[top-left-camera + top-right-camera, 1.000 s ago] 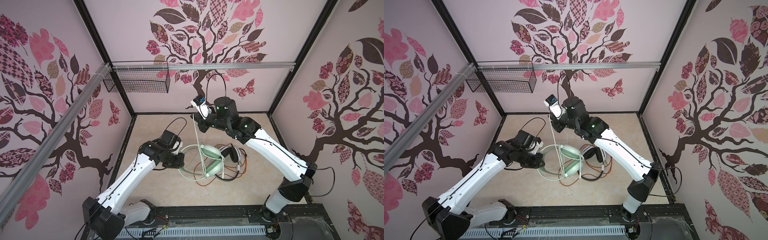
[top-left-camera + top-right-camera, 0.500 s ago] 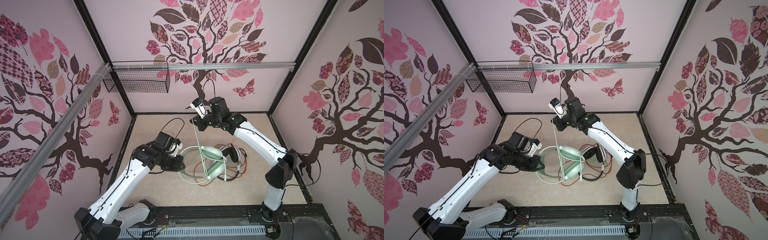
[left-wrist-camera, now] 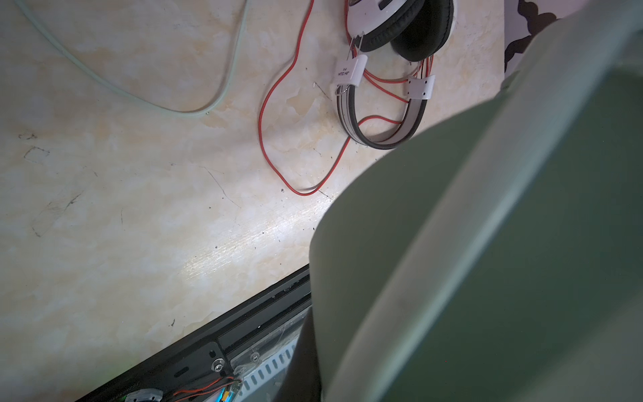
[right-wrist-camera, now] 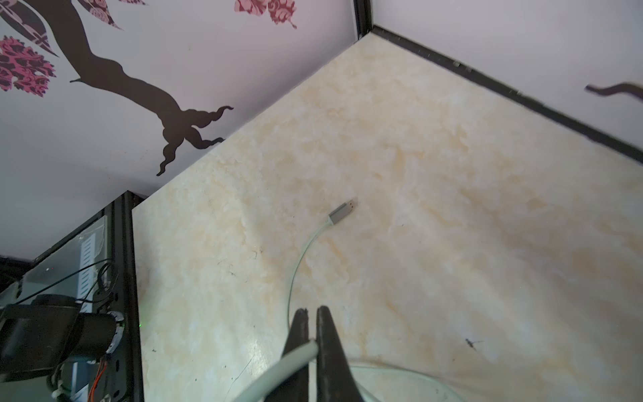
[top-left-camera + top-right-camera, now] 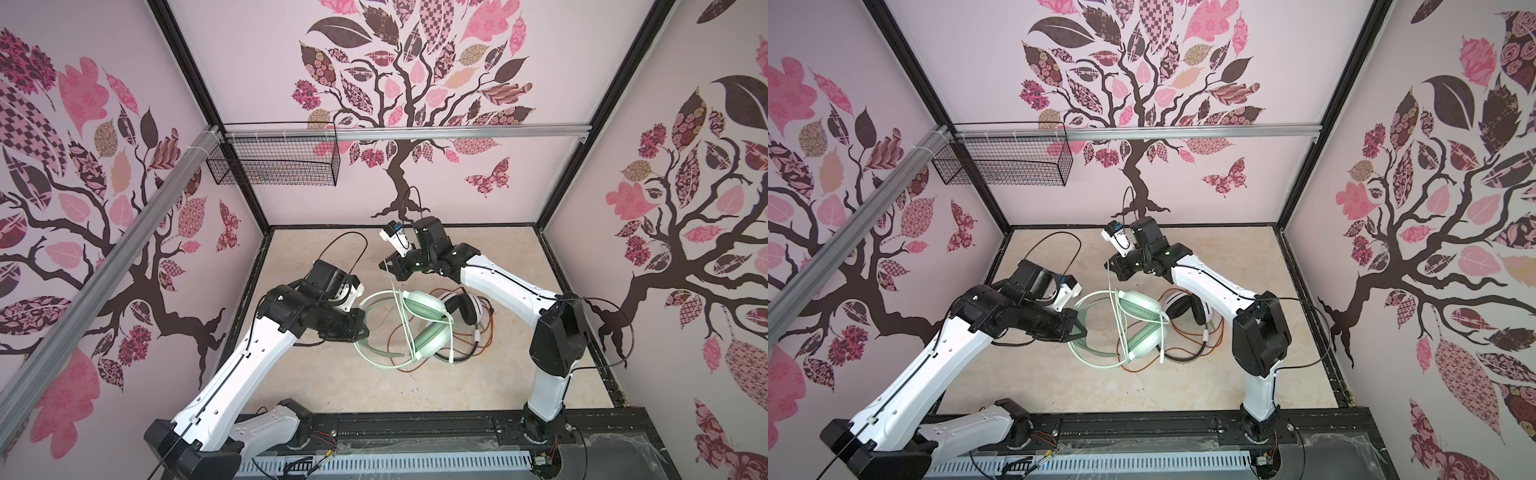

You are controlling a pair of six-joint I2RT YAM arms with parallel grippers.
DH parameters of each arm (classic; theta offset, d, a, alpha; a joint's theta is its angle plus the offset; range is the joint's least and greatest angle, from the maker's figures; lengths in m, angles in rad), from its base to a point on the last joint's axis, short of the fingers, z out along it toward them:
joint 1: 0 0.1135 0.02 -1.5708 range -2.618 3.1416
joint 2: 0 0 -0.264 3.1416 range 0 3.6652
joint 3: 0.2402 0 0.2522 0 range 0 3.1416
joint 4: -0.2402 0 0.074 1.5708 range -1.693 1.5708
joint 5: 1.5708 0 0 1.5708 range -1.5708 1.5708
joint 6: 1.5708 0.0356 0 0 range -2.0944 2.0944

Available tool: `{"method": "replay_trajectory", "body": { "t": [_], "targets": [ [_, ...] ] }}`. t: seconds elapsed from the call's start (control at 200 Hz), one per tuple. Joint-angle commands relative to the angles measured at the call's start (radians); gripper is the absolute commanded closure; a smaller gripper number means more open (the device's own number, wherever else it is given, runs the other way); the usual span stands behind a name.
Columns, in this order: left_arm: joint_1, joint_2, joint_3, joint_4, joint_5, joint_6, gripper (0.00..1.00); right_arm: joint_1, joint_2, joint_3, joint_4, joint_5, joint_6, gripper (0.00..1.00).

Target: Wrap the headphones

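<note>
Cord (image 4: 298, 352) in right pincer (image 4: 311, 310), wrist view

One pair of headphones on table (image 5: 332, 386), one held above it

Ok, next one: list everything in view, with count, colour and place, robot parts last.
mint-green headphones: 1, mint green, held up over mid-table
pale green cord: 1, pale green-white, rising from that pair to the right tool, grey plug end beyond the grip
white-and-black headphones: 1, white cups with black pads, just right of the green pair
orange-red cord: 1, orange-red, looped loose on the table by the white-and-black pair
wire basket: 1, black, hung on the rail, back left
table: 1, beige marble pattern
left tool: 1, black, shut on the mint-green headband
right tool: 1, black, raised behind the headphones, shut on the pale green cord
</note>
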Motion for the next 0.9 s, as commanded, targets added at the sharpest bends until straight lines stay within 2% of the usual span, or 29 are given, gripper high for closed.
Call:
{"method": "replay_trajectory", "body": {
  "t": [0.0,0.205,0.27,0.46,0.505,0.57,0.77,0.895],
  "targets": [
    [-0.007,0.0,0.082,0.01,0.065,0.027,1.0,-0.011,-0.052,-0.06,0.109,-0.025,0.041,0.93],
    [-0.007,0.011,0.16,-0.026,0.036,0.026,1.0,-0.04,-0.123,-0.262,0.263,-0.047,0.115,0.92],
    [-0.006,0.015,0.192,-0.041,0.018,0.03,1.0,-0.054,-0.138,-0.33,0.33,-0.081,0.153,0.89],
    [-0.006,0.038,0.277,-0.06,-0.001,0.025,1.0,-0.066,-0.159,-0.472,0.51,-0.206,0.23,0.7],
    [-0.006,0.048,0.299,-0.06,0.002,0.021,1.0,-0.066,-0.159,-0.495,0.544,-0.22,0.242,0.6],
    [-0.007,0.062,0.33,-0.058,0.008,0.017,1.0,-0.066,-0.157,-0.528,0.594,-0.228,0.256,0.5],
    [-0.005,0.12,0.489,-0.08,0.004,0.013,1.0,-0.065,-0.175,-0.634,0.771,-0.208,0.295,0.39],
    [-0.004,0.162,0.599,-0.08,0.008,0.0,1.0,-0.066,-0.187,-0.655,0.798,-0.154,0.286,0.36]
  ]
}}
